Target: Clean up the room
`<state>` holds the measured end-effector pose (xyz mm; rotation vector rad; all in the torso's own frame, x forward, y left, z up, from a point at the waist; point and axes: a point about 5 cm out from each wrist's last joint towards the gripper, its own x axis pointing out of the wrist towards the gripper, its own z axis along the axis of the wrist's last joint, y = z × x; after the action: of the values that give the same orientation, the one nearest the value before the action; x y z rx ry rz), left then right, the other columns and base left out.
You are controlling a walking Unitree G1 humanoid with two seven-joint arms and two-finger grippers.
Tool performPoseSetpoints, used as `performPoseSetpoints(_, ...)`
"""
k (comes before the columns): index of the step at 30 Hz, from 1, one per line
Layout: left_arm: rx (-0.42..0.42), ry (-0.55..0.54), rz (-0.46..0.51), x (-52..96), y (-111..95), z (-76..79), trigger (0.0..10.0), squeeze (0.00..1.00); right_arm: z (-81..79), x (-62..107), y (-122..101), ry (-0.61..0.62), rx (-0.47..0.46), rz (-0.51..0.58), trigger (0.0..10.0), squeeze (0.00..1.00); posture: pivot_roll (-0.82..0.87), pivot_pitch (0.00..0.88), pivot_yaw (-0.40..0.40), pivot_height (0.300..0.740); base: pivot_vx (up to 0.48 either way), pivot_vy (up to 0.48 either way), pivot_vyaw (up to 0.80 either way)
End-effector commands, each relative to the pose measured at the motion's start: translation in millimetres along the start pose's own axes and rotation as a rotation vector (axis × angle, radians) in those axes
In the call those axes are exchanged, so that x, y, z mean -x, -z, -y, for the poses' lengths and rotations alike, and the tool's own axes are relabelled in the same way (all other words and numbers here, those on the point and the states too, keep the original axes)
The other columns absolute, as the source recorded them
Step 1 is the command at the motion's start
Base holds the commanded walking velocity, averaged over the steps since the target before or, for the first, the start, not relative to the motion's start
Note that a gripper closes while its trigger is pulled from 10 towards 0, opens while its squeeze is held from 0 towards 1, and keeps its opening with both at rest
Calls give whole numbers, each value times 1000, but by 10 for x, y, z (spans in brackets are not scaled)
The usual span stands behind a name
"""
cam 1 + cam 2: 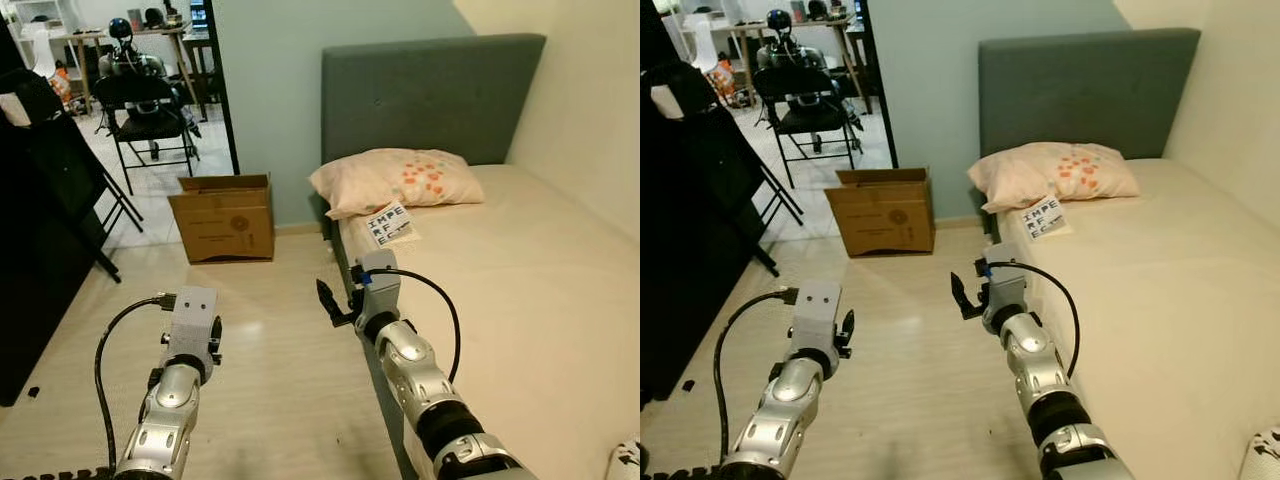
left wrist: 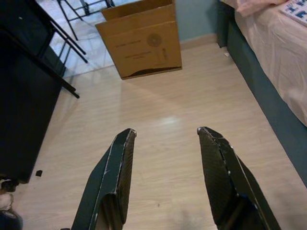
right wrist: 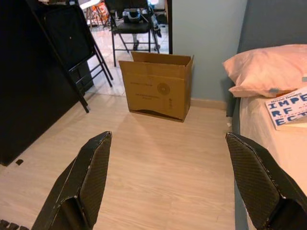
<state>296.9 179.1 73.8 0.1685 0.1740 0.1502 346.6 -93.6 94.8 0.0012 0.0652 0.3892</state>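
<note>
An open brown cardboard box (image 1: pixel 225 218) stands on the wood floor against the blue wall, beside the bed's head. A white book with big blue letters (image 1: pixel 390 225) lies on the bed (image 1: pixel 520 290) just below a pink pillow (image 1: pixel 395 180). Both arms are held out high over the floor. My left gripper (image 2: pixel 166 130) is open with nothing between its fingers, and the floor in front of the box lies beyond it. My right gripper (image 3: pixel 169 138) is open wide and empty, close to the bed's near edge, and the box (image 3: pixel 158 86) is ahead of it.
Black furniture (image 1: pixel 40 250) with slanted legs lines the left side. A black folding chair (image 1: pixel 150 110) stands in the doorway to the tiled room behind. A white patterned item (image 1: pixel 625 460) lies at the bed's near right corner. A small dark speck (image 1: pixel 33 392) is on the floor.
</note>
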Motion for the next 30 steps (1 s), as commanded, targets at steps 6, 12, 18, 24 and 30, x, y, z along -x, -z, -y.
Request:
performPoseSetpoints(6, 22, 7, 10, 11, 7, -1, 10000, 0, 42, 1, 20, 51, -38, -26, 10000, 0, -26, 13, 5, 738, 0, 0, -542)
performPoseSetpoints(12, 63, 32, 34, 29, -10, 19, 10000, 0, 108, 15, -31, 80, -63, 0, 10000, 0, -30, 22, 3, 738, 0, 0, -800)
performPoseSetpoints(18, 84, 34, 52, 39, -35, 17, 10000, 0, 172, 35, -45, 112, -61, 7, 10000, 0, -36, 23, 6, 738, 0, 0, -800)
performPoseSetpoints(24, 78, 53, 63, 39, -41, 37, 10000, 0, 226, 61, -32, 139, -43, -1, 10000, 0, -45, 24, 11, 738, 0, 0, -800)
performPoseSetpoints(30, 77, 55, 73, 32, -47, 39, 10000, 0, 256, 81, -12, 156, -52, -10, 10000, 0, -46, 27, 10, 738, 0, 0, -800)
